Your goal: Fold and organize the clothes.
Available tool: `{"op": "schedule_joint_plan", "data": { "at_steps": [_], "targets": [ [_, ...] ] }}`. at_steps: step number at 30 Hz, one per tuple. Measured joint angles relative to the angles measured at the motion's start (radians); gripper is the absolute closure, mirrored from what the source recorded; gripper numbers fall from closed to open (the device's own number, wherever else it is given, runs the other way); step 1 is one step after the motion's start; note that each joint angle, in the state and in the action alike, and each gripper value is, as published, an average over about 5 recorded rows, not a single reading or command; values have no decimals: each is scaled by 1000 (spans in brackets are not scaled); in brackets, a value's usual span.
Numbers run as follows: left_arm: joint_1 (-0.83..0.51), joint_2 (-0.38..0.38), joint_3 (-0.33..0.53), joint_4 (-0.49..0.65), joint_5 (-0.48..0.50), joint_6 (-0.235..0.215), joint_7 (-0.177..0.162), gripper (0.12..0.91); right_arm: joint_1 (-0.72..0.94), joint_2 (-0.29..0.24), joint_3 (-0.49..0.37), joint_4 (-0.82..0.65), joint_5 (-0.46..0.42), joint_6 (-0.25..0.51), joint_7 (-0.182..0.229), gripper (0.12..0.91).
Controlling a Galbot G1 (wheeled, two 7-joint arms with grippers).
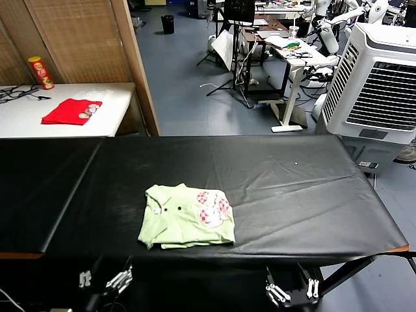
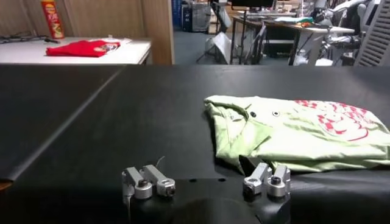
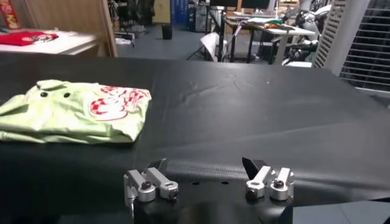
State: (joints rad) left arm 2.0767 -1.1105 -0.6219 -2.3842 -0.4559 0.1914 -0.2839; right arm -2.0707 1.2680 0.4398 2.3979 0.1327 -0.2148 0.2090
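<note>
Our pale green cotton T-shirt (image 1: 187, 225) lies folded, seemingly long axis crosswise, on the black worktop (image 1: 292, 188), nearer our wide-open left hand (image 1: 104, 281) than our equally wide right hand (image 1: 291, 290).

left arm: parked low at the near edge of the bench, on the robot's left, only the tip shows in the head view
left end effector (image 1: 102, 280): fingers spread wide, nothing between them, touching nothing
left wrist: held about level, fingers aimed forward over the bench top
right arm: same deal on the robot's right, low at the near bench edge
right end effector (image 1: 292, 290): jaws wide apart too, holding nothing
right wrist: level, fingertips (image 3: 251, 167) hanging just over the bench edge
</note>
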Motion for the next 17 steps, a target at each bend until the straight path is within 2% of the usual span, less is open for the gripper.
{"op": "schedule_joint_plan", "data": {
  "at_steps": [17],
  "targets": [
    [3, 0, -3, 8, 0, 2, 4, 232, 3, 2, -4, -1, -8, -7, -1, 227]
  ]
}}
